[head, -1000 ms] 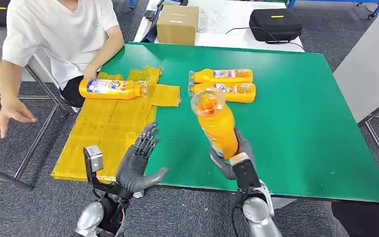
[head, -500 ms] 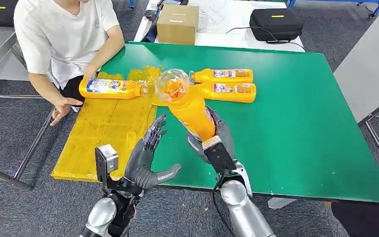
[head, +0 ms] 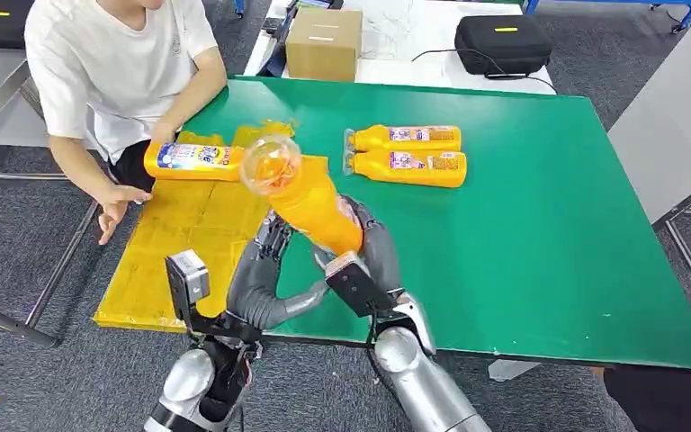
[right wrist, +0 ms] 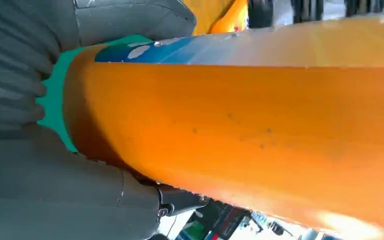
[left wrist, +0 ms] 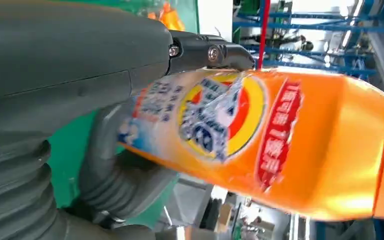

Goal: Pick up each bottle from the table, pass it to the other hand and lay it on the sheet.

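Head view: the right hand (head: pixel 364 256) grips the orange bottle (head: pixel 310 202) tilted above the green table (head: pixel 540 225), near the yellow sheet (head: pixel 189 234); the left hand (head: pixel 261 283) spreads beside it. Left wrist view: its fingers (left wrist: pixel 125 170) touch the bottle; whether they grasp is unclear. Right wrist view: fingers wrap the bottle.

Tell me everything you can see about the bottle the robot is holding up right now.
The held bottle is glossy orange plastic with a clear cap facing the camera and a blue, red and yellow label. It is tilted, cap end up and toward the yellow sheet, raised above the green table. The right hand grips its lower end, and the left hand is against it from the other side, thumb under the body.
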### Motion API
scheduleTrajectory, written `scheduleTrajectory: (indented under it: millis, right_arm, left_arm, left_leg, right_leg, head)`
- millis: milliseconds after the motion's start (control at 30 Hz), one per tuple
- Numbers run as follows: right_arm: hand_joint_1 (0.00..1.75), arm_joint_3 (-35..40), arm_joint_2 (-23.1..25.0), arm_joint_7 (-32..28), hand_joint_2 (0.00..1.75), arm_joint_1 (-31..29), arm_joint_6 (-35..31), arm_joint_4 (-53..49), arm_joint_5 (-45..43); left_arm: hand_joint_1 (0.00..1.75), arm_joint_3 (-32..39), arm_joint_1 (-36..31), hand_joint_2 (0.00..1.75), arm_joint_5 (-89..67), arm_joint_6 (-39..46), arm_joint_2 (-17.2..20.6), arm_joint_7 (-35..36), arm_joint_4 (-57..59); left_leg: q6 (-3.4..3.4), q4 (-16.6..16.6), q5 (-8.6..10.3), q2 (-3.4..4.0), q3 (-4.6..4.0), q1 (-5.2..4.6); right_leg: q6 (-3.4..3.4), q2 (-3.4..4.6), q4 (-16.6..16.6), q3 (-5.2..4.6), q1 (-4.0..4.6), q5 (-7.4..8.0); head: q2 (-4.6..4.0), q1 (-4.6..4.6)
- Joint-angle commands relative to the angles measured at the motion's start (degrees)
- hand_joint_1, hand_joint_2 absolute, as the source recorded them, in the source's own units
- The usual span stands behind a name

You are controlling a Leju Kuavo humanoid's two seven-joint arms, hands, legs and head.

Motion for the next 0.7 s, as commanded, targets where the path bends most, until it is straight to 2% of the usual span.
scheduleTrajectory:
  millis: [33, 500, 700]
  right_arm:
    - [1.75, 3.17, -0.27, -0.34, 1.75, -3.09, 0.04, 6.41, 0.2]
    - [1.75, 9.4, 1.14, 1.03, 1.75, -3.59, -1.56, 10.01, 3.65]
    - [1.75, 9.85, 1.23, 1.11, 1.75, -3.8, -1.77, 10.33, 4.13]
  left_arm:
    - [0.0, -1.1, -3.08, 1.75, 0.06, 0.21, 0.66, 0.22, 2.96]
    - [0.0, -1.38, -4.66, 1.75, 1.25, 2.49, 0.08, 0.25, 2.93]
    - [0.0, -1.36, -5.01, 1.75, 1.24, 2.54, 0.03, 0.25, 3.13]
  left_leg:
    - [-0.07, -0.03, -0.05, -0.03, 0.18, 0.05]
    - [-0.09, -0.03, -0.08, -0.04, 0.24, 0.06]
    - [-0.08, -0.03, -0.06, -0.11, 0.19, 0.05]
  right_leg:
    - [-0.09, -0.02, -0.03, 0.2, 0.05, -0.06]
    - [-0.11, -0.05, -0.02, 0.24, 0.06, -0.1]
    - [-0.1, -0.12, -0.02, 0.21, 0.06, -0.1]
  head:
    - [0.0, 0.0]
    - [0.0, -0.02]
    - [0.0, 0.0]
